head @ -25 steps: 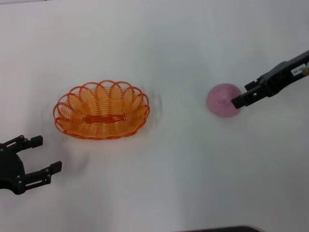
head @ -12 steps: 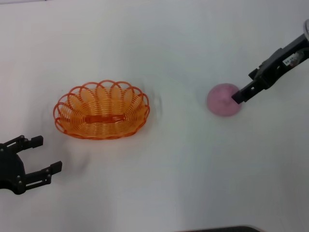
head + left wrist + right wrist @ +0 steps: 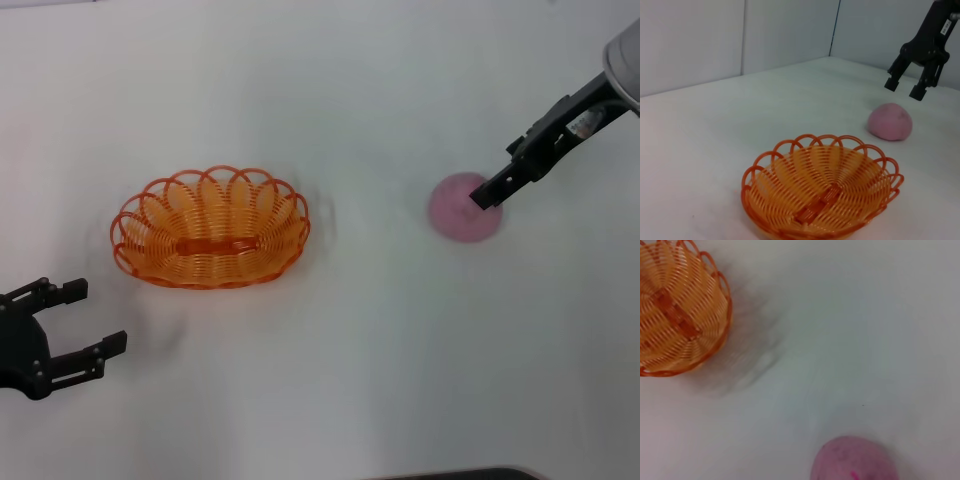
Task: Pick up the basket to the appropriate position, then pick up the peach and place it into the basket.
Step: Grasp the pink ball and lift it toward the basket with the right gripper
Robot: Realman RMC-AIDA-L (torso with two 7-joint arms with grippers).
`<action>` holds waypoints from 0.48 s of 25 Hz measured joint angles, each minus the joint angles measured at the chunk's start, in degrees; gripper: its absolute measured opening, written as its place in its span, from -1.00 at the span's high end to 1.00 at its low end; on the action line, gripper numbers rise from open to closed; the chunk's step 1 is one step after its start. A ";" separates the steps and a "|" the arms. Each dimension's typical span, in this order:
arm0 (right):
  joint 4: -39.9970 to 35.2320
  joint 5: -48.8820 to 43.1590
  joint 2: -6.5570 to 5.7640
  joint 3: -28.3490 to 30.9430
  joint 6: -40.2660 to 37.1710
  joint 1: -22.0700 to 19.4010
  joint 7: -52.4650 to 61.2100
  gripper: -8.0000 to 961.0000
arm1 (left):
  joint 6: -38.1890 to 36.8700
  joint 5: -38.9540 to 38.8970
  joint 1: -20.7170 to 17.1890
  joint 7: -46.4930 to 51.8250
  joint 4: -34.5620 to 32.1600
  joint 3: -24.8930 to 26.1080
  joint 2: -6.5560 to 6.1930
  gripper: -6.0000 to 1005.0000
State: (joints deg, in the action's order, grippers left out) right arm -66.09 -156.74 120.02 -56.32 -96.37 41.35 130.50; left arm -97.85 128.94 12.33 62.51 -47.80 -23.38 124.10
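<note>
Parked at the near left corner of the white table point(image 3: 380, 350): the left gripper point(image 3: 95, 318), hovering low with its two dark fingers spread wide apart and gripping nothing. Sitting well clear of the basket, nearer the robot than it.

Lying just to the right of that and farther out: the orange wire basket point(image 3: 160, 215), resting flat on the table with its scalloped rim facing up. Holding nothing inside, with the woven floor and the flat centre strip showing plainly through the left wrist camera point(image 3: 822, 192). Showing again at one corner of the right wrist view point(image 3: 675, 315), casting a soft shadow on the table beside it.

Sitting well apart from the basket, over on the right half of the table: the pink peach point(image 3: 455, 215), resting directly on the white surface and touching nothing else. Appearing as a rounded pink mound beyond the basket from the left wrist point(image 3: 890, 121), and only partly caught at the frame edge from the right wrist point(image 3: 854, 460).

Reaching in from the far right: the right gripper point(image 3: 487, 193), hanging above the peach with its fingertips overlapping the fruit's right edge from the head camera. Seen from the left wrist point(image 3: 904, 89), pointing downward with both fingers parted, gripping nothing, with a clear gap showing between the tips and the peach below.
</note>
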 joint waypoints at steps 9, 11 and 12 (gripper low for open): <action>4.56 0.28 0.10 -3.51 4.72 0.05 0.39 -0.92 | 0.17 0.00 0.15 0.15 -0.02 0.00 -0.05 -0.65; 5.37 0.39 0.14 -4.31 5.64 0.08 0.43 -0.92 | 0.24 0.00 0.14 0.16 -0.01 0.00 -0.06 -0.65; 5.96 0.43 0.14 -4.80 6.19 0.10 0.45 -0.91 | 0.30 0.00 0.12 0.16 -0.02 0.00 -0.06 -0.65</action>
State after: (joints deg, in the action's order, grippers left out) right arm -60.13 -156.32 120.16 -61.12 -90.18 41.45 130.95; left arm -97.55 128.94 12.45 62.67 -47.82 -23.38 124.03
